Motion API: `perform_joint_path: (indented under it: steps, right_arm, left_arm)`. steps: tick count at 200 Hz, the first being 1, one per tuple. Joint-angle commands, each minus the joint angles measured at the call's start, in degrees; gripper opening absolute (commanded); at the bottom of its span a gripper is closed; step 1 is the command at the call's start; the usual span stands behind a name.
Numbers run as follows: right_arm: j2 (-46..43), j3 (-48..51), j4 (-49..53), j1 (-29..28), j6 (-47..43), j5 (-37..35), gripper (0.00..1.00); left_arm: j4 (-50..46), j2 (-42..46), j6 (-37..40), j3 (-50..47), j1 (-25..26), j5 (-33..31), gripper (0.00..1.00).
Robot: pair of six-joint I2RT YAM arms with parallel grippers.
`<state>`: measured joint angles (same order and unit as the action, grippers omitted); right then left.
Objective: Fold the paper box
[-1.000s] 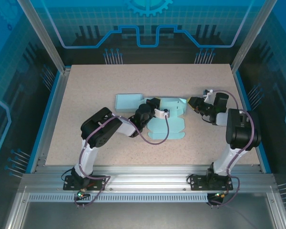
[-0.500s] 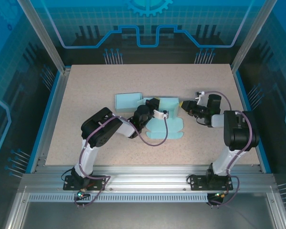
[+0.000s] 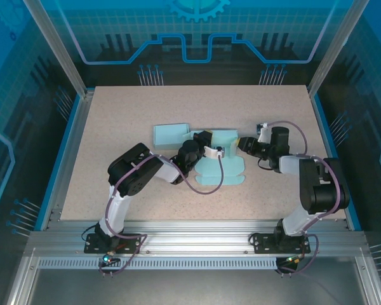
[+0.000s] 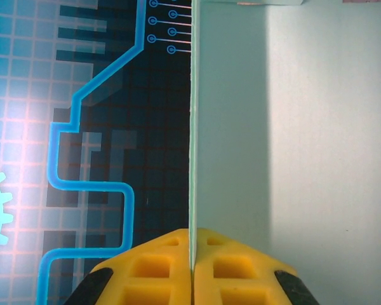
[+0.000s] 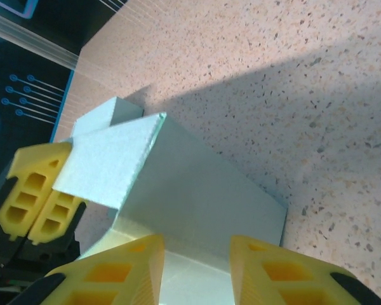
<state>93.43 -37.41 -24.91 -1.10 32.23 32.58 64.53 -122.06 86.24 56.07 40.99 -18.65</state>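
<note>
Your paper box (image 3: 235, 173) lies mid-frame on the worktop (image 3: 146, 108), long axis running left to right, with the left hand (image 4: 192, 240) clenched on its upright panel and the right hand (image 5: 197, 248), fingers apart, nearer at its right-end wall.

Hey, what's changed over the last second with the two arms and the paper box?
The right gripper swung left, from clear of the paper box up to its right end, and its jaws are open against a raised panel there. The left gripper stayed shut on a flap, and its arm did not move.
</note>
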Motion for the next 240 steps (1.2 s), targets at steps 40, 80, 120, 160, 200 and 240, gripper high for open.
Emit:
perform_joint_path:
  steps: [40, 80, 120, 160, 200, 240]
  right_arm:
    - [1.2, 0.4, 2.4, -4.3, -3.7, -4.4, 0.41]
    - [1.9, -3.6, 6.2, -7.4, -5.8, -12.7, 0.44]
    - [2.4, -5.3, 6.4, -10.7, -7.8, -22.5, 0.44]
    - [2.0, -6.2, 6.3, -13.1, -8.2, -31.1, 0.45]
    - [3.8, -8.7, 7.6, -13.5, -9.7, -32.7, 0.46]
    - [4.0, -9.0, 7.9, -14.5, -10.0, -35.6, 0.24]
  left_arm:
    - [-9.0, 3.0, -5.8, 0.8, 0.4, 4.7, 0.07]
    - [-14.3, 4.6, -8.2, 1.0, 0.1, 7.0, 0.07]
    - [-19.2, 5.9, -11.3, 1.6, -0.6, 9.7, 0.07]
    - [-21.6, 5.9, -12.6, 2.4, -1.0, 11.2, 0.07]
    - [-22.7, 5.9, -13.8, 2.9, -1.5, 12.2, 0.07]
    - [-23.0, 6.7, -16.3, 3.7, -1.4, 12.4, 0.07]
